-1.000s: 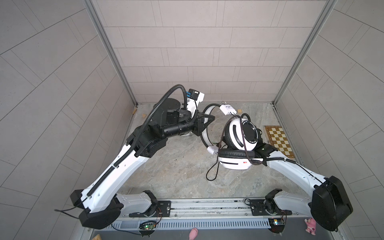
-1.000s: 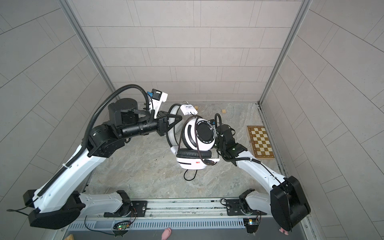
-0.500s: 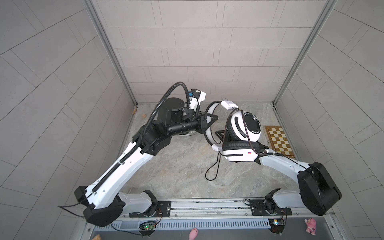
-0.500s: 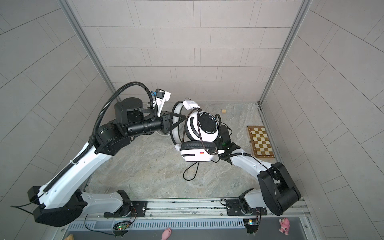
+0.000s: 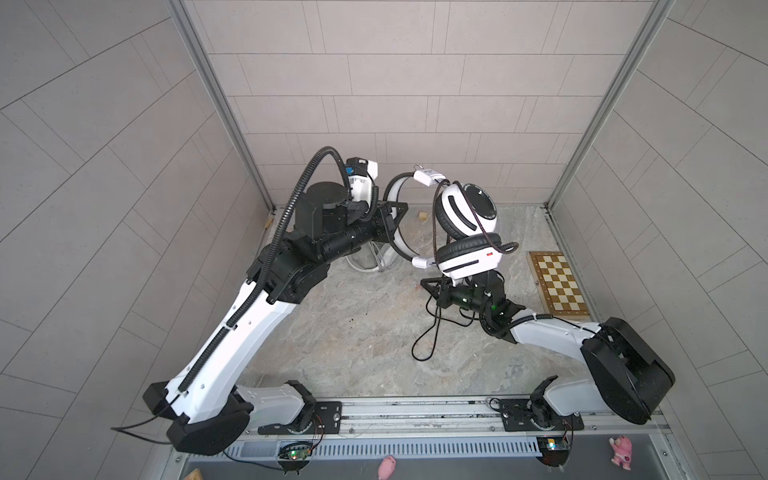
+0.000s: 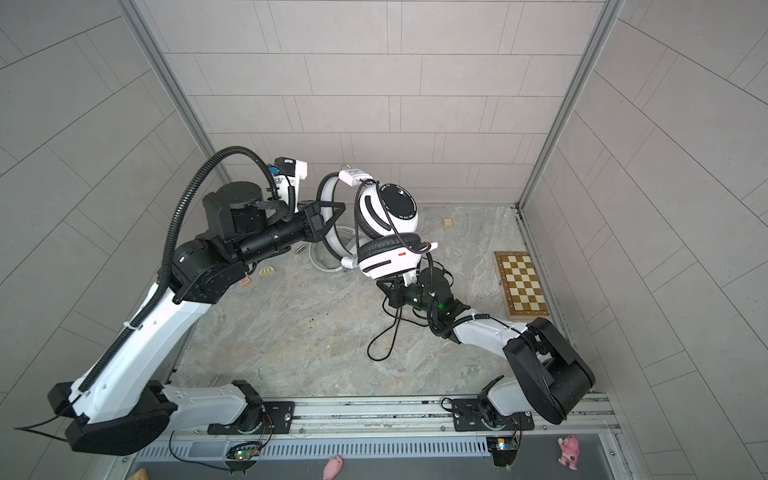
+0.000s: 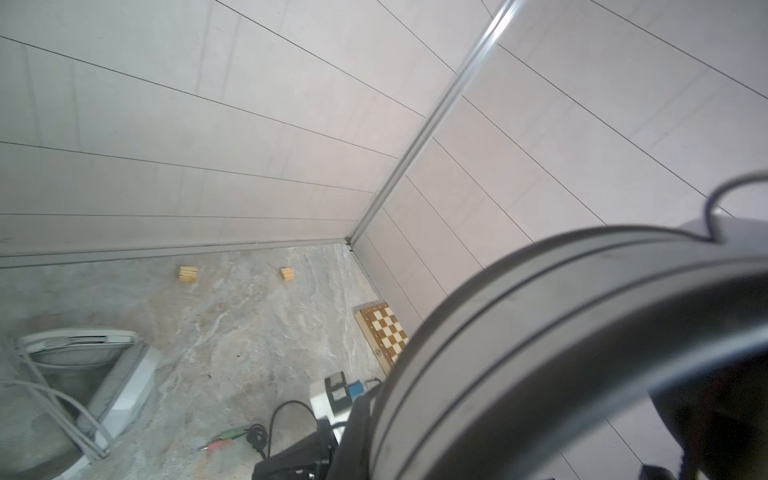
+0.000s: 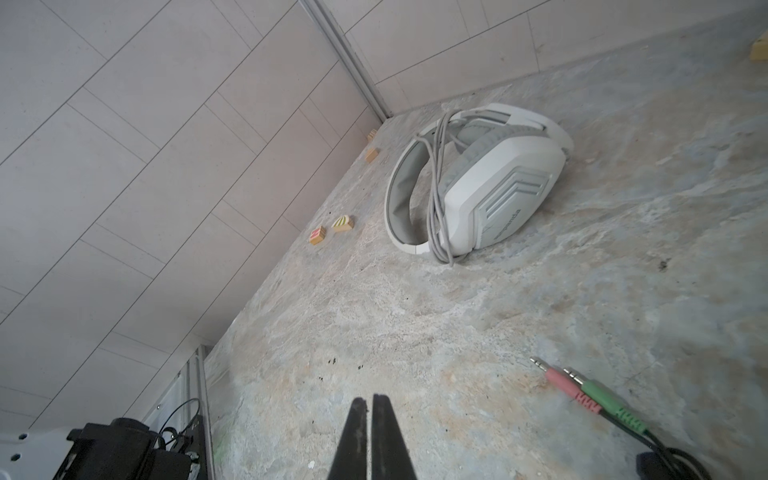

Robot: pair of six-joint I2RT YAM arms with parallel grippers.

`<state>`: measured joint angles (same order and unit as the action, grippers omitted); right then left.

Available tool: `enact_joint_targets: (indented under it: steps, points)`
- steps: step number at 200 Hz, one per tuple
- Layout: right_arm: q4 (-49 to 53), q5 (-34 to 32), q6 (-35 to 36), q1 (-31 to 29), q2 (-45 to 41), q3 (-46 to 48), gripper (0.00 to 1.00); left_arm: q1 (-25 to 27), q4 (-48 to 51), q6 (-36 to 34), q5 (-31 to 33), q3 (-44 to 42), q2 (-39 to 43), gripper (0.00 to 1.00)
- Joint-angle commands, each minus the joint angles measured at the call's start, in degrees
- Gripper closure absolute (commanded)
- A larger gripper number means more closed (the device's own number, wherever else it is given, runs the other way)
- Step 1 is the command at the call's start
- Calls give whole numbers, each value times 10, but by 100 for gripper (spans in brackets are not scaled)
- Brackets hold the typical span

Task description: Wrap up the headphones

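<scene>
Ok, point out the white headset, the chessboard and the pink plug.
white headset (image 8: 498,195), right wrist view, ear cup shell.
chessboard (image 5: 559,282), in a top view, checkered middle.
pink plug (image 8: 568,388), right wrist view, its sleeve.

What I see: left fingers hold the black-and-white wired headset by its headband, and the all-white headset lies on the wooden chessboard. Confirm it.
No: the all-white headset lies on the stone-patterned table, not the wooden chessboard, as the right wrist view shows. The left fingers do hold the black-and-white wired headset by its headband.
</scene>
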<state>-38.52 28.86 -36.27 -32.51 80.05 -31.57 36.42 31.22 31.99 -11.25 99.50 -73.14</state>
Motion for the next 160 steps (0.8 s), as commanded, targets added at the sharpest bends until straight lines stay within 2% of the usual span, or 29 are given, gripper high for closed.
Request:
enact_joint_targets:
  steps: [1, 28, 90, 136, 160]
  points:
    - [5, -8, 8, -14, -9, 14, 94, -39, -26, 30, 32, 36, -12, 100]
    - [64, -32, 39, -48, -53, 29, 93, -79, -38, 44, 52, 25, -33, 100]
    - [294, -155, 114, -160, -208, 16, 93, -107, -71, 42, 221, 3, -75, 100]
    - [471, -225, 168, -231, -303, -65, 93, -112, -75, 20, 298, -7, -124, 100]
    - [541, -242, 191, -248, -326, -114, 93, -112, -52, 0, 335, -5, -158, 100]
